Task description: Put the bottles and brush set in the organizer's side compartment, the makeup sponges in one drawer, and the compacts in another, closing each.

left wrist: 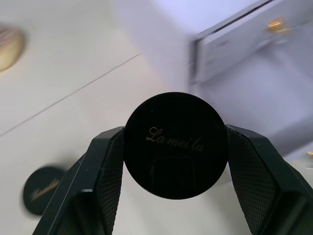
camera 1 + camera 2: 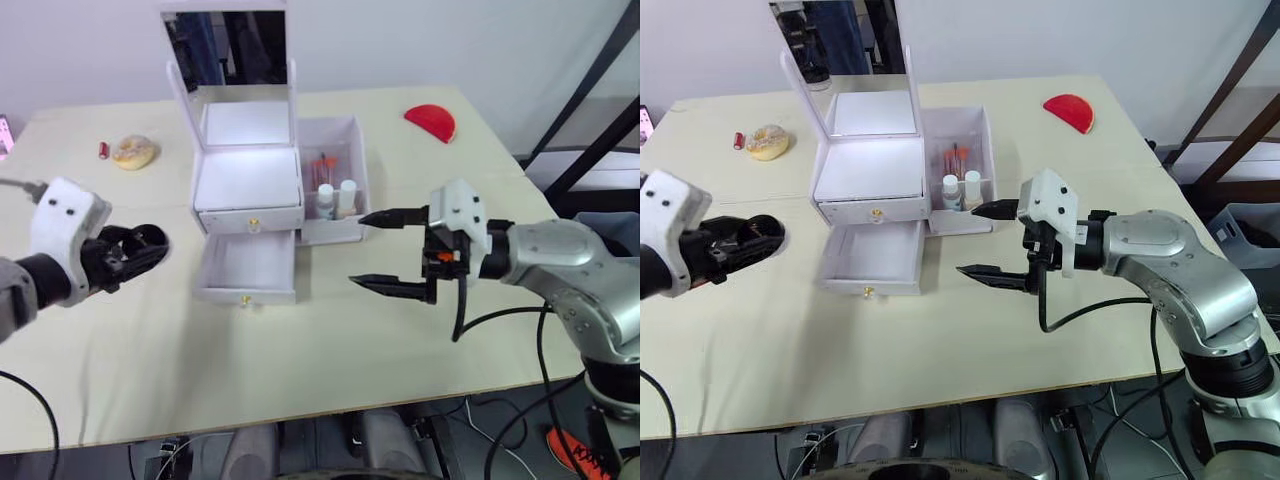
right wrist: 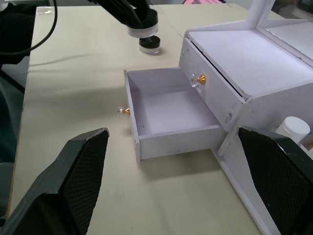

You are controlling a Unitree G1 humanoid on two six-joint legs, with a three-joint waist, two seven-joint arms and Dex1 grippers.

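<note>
My left gripper (image 2: 140, 245) is shut on a round black compact (image 1: 175, 142) and hovers over the table to the left of the white organizer (image 2: 248, 180). A second black compact (image 1: 41, 190) lies on the table under it. The organizer's lower drawer (image 2: 247, 268) is pulled out and empty, and the upper drawer (image 2: 250, 218) is shut. Two white-capped bottles (image 2: 337, 196) and the brush set (image 2: 322, 166) stand in the side compartment (image 2: 352, 135). My right gripper (image 2: 390, 250) is open and holds nothing, just right of the open drawer. The makeup sponges are out of view.
The organizer's mirror lid (image 2: 226, 48) stands upright at the back. A beige round object (image 2: 133, 151) and a small red item (image 2: 103, 149) lie at the back left. A red half-disc (image 2: 431, 122) lies at the back right.
</note>
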